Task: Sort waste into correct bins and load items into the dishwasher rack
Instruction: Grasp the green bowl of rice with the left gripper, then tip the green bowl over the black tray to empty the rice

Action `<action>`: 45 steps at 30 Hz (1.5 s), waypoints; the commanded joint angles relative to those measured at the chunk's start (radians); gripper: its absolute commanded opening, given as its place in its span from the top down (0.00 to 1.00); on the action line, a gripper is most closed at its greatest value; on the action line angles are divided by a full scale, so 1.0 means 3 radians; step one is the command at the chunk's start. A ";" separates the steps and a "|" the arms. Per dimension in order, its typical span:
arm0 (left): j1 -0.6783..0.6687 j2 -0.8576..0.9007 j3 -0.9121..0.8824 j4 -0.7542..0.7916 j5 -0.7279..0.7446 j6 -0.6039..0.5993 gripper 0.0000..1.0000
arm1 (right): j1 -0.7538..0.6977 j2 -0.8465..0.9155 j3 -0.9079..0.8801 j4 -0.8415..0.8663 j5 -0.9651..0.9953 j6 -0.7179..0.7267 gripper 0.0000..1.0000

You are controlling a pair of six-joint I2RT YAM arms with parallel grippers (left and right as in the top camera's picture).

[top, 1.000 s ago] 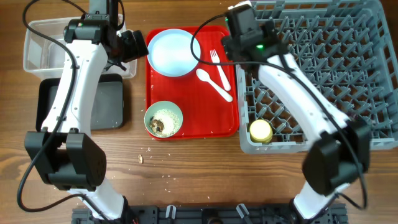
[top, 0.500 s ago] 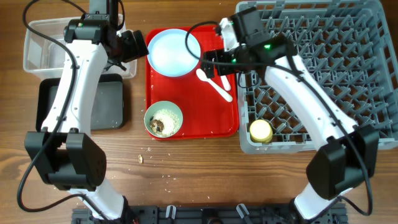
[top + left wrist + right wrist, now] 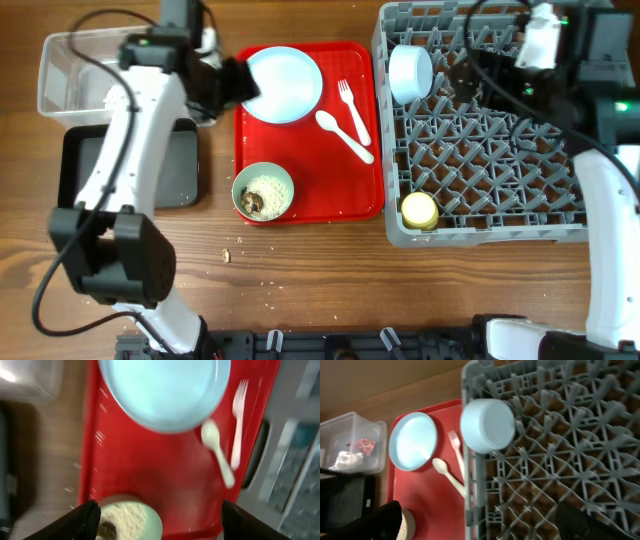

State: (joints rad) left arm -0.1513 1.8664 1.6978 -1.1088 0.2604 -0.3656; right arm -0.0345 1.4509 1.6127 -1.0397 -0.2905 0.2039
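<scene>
The light blue plate [image 3: 285, 83], white fork [image 3: 350, 100] and spoon [image 3: 345, 135] lie on the red serving tray [image 3: 310, 205]. The pale green bowl [image 3: 263, 192] with rice scraps stands at the tray's front. My left gripper [image 3: 243, 85] is open at the plate's left edge. In the left wrist view its jaws [image 3: 160, 525] are empty over the tray, with the plate [image 3: 165, 390] and green bowl [image 3: 127, 520] below. The light blue bowl [image 3: 411, 72] lies in the grey rack [image 3: 500, 160]. My right gripper [image 3: 478, 72] is open and empty above the rack [image 3: 560, 460], right of the bowl [image 3: 487, 425].
The yellow cup [image 3: 419, 210] sits in the rack's front left corner. The clear tub [image 3: 80, 80] at the back left holds the red wrapper [image 3: 362, 445] and white tissue [image 3: 345, 460]. The black tray [image 3: 180, 165] lies in front of it. Crumbs [image 3: 225, 255] lie on the wood.
My right arm swung from the tray's right edge back over the rack. The light blue bowl now lies free in the rack. My left gripper shifted slightly towards the plate.
</scene>
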 commanded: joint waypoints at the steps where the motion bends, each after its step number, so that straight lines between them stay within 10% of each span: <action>1: -0.0449 0.0104 -0.0383 -0.0013 -0.0089 -0.0032 0.22 | -0.0031 0.0048 0.0009 -0.0020 0.0046 -0.0070 0.00; 12: -0.1208 0.0107 -0.1177 0.0337 -0.0701 -0.0460 0.24 | -0.0029 0.0057 0.0009 -0.0029 0.0046 -0.0069 0.00; 20: -0.1260 0.0107 -0.1558 0.0846 -0.0699 -0.0496 0.96 | -0.0029 0.0057 0.0009 -0.0031 0.0047 -0.0070 0.00; 31: -0.0927 -0.0109 -0.1181 0.0435 -0.0575 -0.0365 0.96 | -0.0029 0.0057 0.0009 -0.0029 0.0048 -0.0071 0.00; 45: 0.1308 -0.0476 -0.1141 0.0226 0.1535 0.1153 0.96 | -0.0029 0.0060 0.0009 -0.0028 0.0047 -0.0069 0.00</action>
State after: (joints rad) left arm 0.1299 1.7206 1.3468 -1.0378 0.5037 -0.1875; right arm -0.0429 1.4567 1.6127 -1.0481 -0.2871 0.1967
